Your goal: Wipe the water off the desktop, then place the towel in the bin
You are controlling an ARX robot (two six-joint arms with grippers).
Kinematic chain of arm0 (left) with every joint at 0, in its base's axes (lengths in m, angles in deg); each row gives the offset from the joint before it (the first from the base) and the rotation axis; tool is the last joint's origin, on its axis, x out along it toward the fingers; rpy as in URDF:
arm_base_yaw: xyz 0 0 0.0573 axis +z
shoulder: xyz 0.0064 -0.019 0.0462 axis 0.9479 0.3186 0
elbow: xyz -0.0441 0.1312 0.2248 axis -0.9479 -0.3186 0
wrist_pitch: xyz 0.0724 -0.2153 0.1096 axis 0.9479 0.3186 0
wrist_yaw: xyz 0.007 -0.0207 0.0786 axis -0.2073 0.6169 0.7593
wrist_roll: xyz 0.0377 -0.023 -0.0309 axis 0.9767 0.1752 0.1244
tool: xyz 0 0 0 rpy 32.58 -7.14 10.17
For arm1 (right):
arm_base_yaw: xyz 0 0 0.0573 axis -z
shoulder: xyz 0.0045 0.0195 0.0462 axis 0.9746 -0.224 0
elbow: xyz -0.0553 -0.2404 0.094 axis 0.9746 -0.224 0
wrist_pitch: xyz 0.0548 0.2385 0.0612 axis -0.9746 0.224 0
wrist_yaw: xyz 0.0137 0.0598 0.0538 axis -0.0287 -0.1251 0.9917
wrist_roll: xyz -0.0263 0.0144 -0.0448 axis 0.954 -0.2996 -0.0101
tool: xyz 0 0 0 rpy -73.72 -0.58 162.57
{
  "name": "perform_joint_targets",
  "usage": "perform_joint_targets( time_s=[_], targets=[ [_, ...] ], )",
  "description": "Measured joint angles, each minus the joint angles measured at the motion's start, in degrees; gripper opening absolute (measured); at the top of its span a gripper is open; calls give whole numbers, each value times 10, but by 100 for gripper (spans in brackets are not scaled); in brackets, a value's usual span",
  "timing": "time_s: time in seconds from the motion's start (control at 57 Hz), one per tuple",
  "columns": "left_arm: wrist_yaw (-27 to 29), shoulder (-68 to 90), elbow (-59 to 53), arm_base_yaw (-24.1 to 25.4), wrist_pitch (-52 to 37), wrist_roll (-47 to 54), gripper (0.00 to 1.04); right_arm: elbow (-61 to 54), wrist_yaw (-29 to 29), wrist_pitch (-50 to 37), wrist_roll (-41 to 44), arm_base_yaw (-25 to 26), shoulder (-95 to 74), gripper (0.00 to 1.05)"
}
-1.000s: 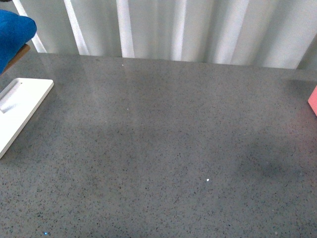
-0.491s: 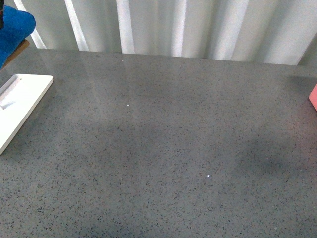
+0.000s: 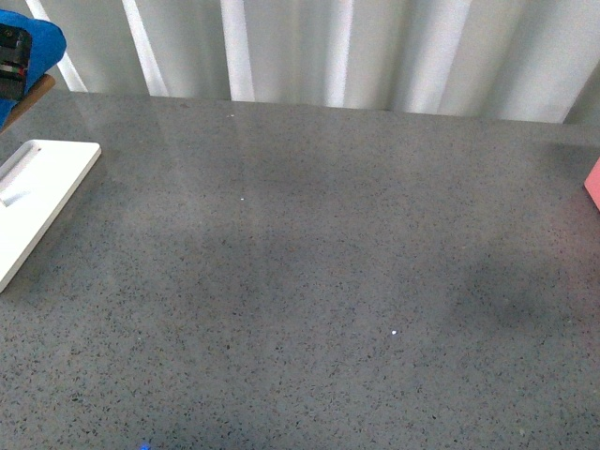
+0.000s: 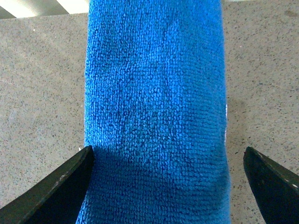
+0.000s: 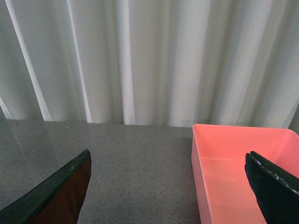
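The blue towel (image 4: 154, 116) fills the middle of the left wrist view as a long ribbed strip, with the speckled grey desktop (image 4: 42, 93) on both sides of it. My left gripper (image 4: 167, 154) is open, one jaw on each side of the towel, the left fingertip (image 4: 70, 182) right at its edge. In the front view only a corner of the towel (image 3: 45, 39) shows at the far top left, behind a dark part of my left arm (image 3: 11, 52). My right gripper (image 5: 167, 156) is open and empty above the desktop (image 5: 135, 163), beside the pink bin (image 5: 243, 172).
A flat white tray (image 3: 37, 187) lies at the desktop's left edge. The pink bin's corner (image 3: 592, 183) shows at the right edge of the front view. White curtains (image 3: 356, 52) hang behind the desktop (image 3: 309, 262).
In the front view the towel's visible part at the top left has shrunk, and a dark part of the left arm now shows in front of it.
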Motion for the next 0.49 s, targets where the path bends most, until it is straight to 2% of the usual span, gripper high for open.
perform_joint_targets(
  time_s=[0.263, 0.491],
  targets=[
    [-1, 6, -5, 7, -10, 11, 98, 0, 0, 0, 0, 0, 0, 98],
    [-5, 7, -7, 8, -15, 14, 59, 0, 0, 0, 0, 0, 0, 98]
  ],
)
